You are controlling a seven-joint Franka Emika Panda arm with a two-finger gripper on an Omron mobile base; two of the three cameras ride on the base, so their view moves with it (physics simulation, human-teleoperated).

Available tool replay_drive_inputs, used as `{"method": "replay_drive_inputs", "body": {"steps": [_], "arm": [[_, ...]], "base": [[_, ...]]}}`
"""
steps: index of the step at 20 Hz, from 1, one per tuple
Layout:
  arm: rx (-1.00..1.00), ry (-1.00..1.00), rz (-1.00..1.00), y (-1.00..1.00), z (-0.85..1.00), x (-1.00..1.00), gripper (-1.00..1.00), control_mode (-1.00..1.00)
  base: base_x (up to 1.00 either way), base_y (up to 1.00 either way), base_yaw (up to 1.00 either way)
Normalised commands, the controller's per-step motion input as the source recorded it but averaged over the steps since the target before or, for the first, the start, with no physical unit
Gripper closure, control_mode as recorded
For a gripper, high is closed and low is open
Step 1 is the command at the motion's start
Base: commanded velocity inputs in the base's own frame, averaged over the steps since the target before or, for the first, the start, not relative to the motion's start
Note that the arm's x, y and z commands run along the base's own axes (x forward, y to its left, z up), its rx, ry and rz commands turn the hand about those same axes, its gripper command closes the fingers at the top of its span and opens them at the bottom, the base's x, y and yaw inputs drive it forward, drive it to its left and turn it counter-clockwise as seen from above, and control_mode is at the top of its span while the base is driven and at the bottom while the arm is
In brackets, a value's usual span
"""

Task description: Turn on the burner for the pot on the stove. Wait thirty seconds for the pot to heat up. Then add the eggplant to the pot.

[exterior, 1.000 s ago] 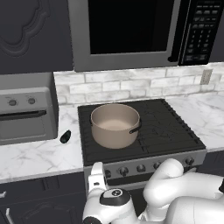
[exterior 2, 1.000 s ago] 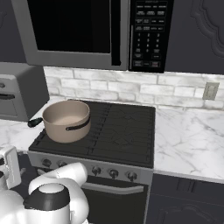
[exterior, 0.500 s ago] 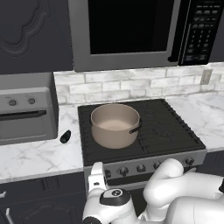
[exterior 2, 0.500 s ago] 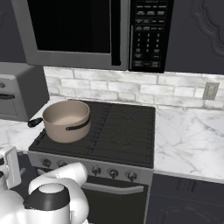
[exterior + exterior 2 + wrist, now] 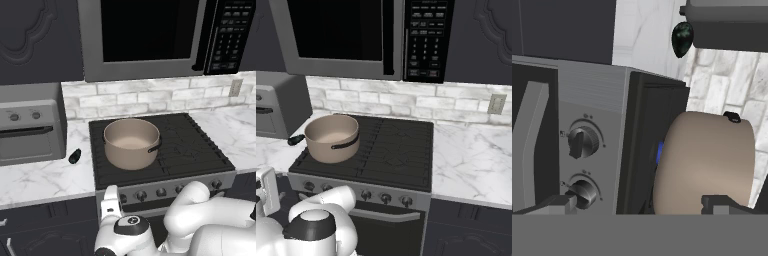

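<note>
Two dark fingertips of the gripper stand wide apart, holding nothing, low before the black-grated steel-fronted stove. The wide round tan-beige pot sits on the stove's front left grate, beyond the fingertips. The small glossy near-black eggplant lies on the white marble counter, left of the stove, well apart from the gripper.

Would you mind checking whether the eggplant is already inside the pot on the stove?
No, the eggplant lies on the marble counter to the left of the stove, and the pot looks empty.
</note>
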Motion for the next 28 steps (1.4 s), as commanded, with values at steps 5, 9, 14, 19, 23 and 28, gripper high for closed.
{"method": "replay_drive_inputs", "body": {"steps": [5,9,14,19,23,28], "arm": [[0.0,0.0,0.0,0.0,0.0,0.0,-1.0,-1.0],[0.0,0.0,0.0,0.0,0.0,0.0,-1.0,-1.0],[0.0,0.0,0.0,0.0,0.0,0.0,-1.0,-1.0],[0.0,0.0,0.0,0.0,0.0,0.0,-1.0,-1.0],[0.0,0.0,0.0,0.0,0.0,0.0,-1.0,-1.0],[0.0,0.0,0.0,0.0,0.0,0.0,-1.0,-1.0]], "base": [[0.0,0.0,0.0],[0.0,0.0,0.0],[0.0,0.0,0.0],[0.0,0.0,0.0],[0.0,0.0,0.0],[0.0,0.0,0.0]]}}
